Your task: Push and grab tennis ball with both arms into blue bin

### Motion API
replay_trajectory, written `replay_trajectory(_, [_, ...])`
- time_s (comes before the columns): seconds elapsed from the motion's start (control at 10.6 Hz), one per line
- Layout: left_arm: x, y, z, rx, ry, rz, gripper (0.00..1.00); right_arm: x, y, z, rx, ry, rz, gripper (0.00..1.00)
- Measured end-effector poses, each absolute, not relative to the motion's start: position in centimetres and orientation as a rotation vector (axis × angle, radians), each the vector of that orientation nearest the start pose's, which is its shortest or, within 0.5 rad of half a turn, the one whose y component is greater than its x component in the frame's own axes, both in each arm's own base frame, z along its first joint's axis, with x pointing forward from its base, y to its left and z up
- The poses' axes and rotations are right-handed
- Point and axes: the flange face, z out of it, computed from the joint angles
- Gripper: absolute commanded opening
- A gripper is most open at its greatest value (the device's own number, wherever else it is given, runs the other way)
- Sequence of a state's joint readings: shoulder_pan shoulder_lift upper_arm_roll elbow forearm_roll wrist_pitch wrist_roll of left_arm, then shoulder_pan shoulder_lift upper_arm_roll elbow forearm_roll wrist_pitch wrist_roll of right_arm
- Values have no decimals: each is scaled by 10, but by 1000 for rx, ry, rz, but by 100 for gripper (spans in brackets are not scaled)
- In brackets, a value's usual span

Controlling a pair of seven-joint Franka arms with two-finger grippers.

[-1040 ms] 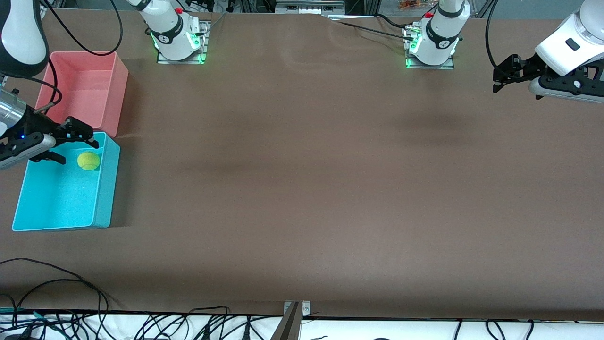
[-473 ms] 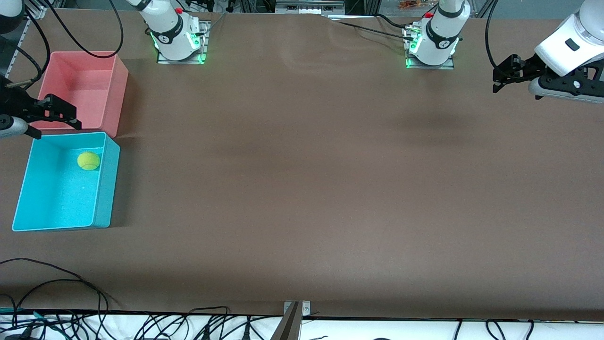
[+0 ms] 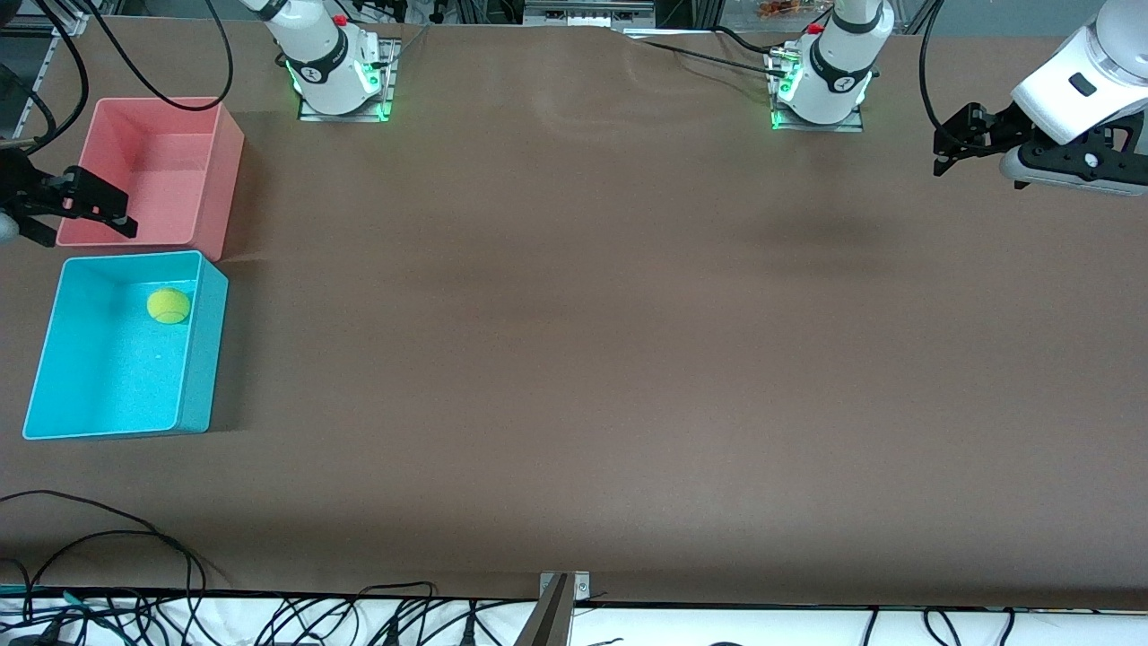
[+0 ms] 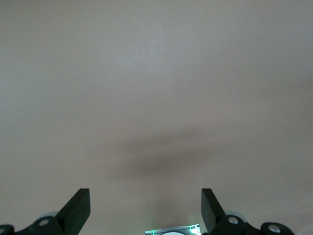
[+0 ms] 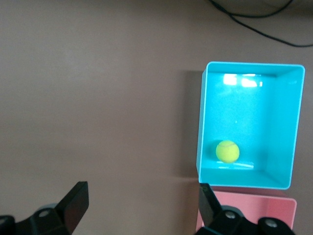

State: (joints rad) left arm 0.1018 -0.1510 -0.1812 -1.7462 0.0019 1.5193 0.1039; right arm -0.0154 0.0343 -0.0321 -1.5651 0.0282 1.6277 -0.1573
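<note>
The tennis ball (image 3: 169, 305) (image 5: 227, 151) lies inside the blue bin (image 3: 203, 359) (image 5: 201, 122), close to the bin's wall that faces the pink bin. Nothing touches it. My right gripper (image 3: 82, 231) (image 5: 142, 200) is up in the air over the near edge of the pink bin, open and holding nothing. My left gripper (image 3: 978, 175) (image 4: 145, 205) hangs open over bare table at the left arm's end, with nothing between its fingers; that arm waits.
A pink bin (image 3: 215, 179) (image 5: 254, 210) stands beside the blue bin, farther from the front camera. Both arm bases (image 3: 336, 76) (image 3: 821, 85) sit along the table's back edge. Cables (image 3: 108, 538) lie along the front edge.
My right gripper has drawn back from above the blue bin toward the pink bin and the table's end. The ball stays in the bin. The left arm has barely moved.
</note>
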Motion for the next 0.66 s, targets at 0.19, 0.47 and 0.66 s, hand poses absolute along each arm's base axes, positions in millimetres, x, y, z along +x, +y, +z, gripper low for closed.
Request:
replay_trajectory(0.19, [498,-46,616,-3099,280,122,100,567,-24,619,-3114,-113,-43,100])
replay_trajectory(0.47, [498,-46,616,-3099,280,122,100,561,-33,626,-3116,-77,-41,100])
replay_trajectory(0.66, [498,-46,616,-3099,280,122,100,561,-33,627,-3116,-74,-40,100])
